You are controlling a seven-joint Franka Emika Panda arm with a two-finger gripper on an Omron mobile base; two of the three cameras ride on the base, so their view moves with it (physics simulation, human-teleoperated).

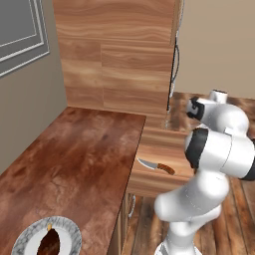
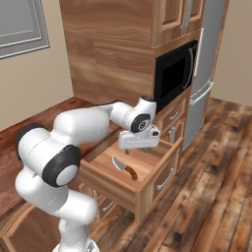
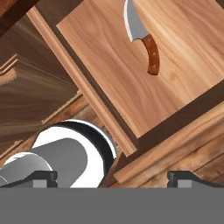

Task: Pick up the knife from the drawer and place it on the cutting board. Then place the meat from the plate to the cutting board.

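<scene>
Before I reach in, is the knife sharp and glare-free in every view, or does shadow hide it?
Left base view: small silver-bladed, brown-handled knife crisp, evenly lit. Right base view: slightly shaded beneath the hand, still clear. Hand view: sharp, no glare on the light wooden drawer.

The small kitchen knife [image 3: 142, 37] has a silver-grey blade and a brown-orange wooden handle with pale rivets. It lies in the light brown wooden drawer [image 2: 147, 184], streaked with darker grain. At seven o'clock in the left base view, the round plate [image 1: 69, 231] has a grey speckled rim around dark reddish-brown meat [image 1: 49, 243]. The reddish-brown mottled counter [image 1: 74, 159] is darker.
</scene>
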